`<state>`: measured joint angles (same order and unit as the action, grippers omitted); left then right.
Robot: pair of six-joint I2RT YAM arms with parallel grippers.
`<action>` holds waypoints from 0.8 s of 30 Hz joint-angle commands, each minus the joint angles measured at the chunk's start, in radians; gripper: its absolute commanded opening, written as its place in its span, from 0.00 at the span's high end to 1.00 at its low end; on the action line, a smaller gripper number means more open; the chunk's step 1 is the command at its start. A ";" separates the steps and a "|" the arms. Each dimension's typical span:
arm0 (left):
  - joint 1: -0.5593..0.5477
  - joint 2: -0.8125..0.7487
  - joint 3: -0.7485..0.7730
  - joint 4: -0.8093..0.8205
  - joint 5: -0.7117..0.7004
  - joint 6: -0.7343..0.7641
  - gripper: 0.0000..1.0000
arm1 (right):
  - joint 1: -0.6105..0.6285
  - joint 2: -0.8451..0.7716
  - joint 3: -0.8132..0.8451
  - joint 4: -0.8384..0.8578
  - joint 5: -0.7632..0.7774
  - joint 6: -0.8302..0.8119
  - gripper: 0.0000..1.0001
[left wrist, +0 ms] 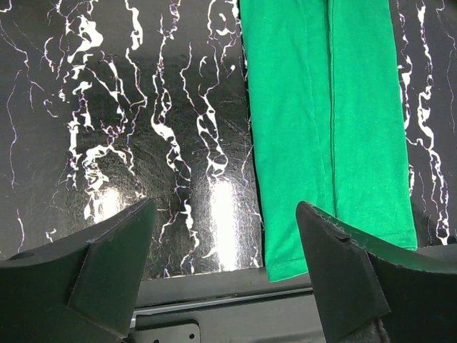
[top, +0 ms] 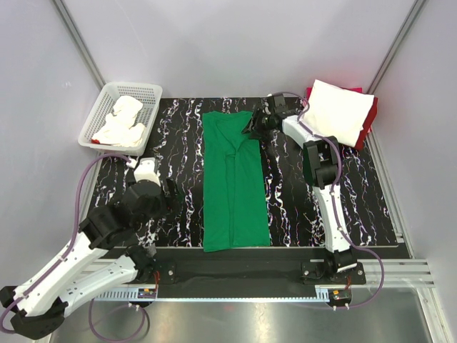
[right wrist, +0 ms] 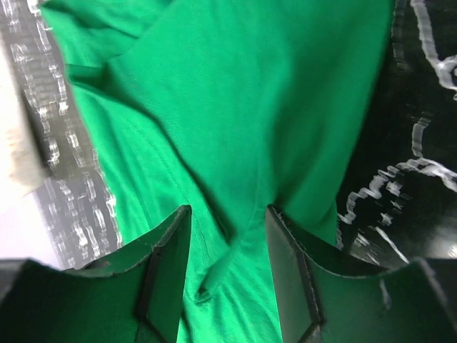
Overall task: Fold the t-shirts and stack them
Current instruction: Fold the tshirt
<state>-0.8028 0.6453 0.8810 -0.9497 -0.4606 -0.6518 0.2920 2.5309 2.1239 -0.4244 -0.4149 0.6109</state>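
The left gripper (left wrist: 225, 214) is seen closest in its wrist view, its two dark fingers (left wrist: 114, 257) held wide apart with nothing between them. It is poised above bare black marbled table (top: 186, 143), just left of the near end of the green t-shirt (top: 235, 186), and no contact with the fabric is noted.

The green t-shirt is laid along the middle of the table as a long narrow strip, both sides turned in lengthwise. Its near hem is found close to the table's front edge and its collar end towards the far edge.

The right gripper (right wrist: 228, 214) is placed at the far right corner of that strip. Its fingers are partly open, and a raised ridge of green fabric lies between them, with creases radiating from it.

A folded white t-shirt (top: 339, 111) is recorded at the far right corner, resting on a red t-shirt (top: 369, 118) of which only the edges are visible.

At the far left corner a white mesh basket (top: 146, 91) is observed, with crumpled white cloth (top: 123, 121) inside.
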 commanded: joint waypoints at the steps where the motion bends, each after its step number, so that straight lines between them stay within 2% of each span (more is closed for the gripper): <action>1: 0.007 0.007 0.003 0.032 -0.032 0.006 0.14 | 0.007 0.014 0.010 0.050 -0.039 0.003 0.47; 12: 0.016 0.025 0.003 0.031 -0.032 0.006 0.14 | 0.029 -0.023 -0.068 0.105 -0.053 -0.020 0.49; 24: 0.024 0.030 0.003 0.029 -0.033 0.003 0.14 | 0.045 -0.205 -0.263 0.214 0.039 -0.079 0.53</action>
<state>-0.7853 0.6697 0.8810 -0.9497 -0.4614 -0.6518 0.3206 2.4191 1.8885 -0.2565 -0.4149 0.5785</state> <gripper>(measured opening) 0.853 0.480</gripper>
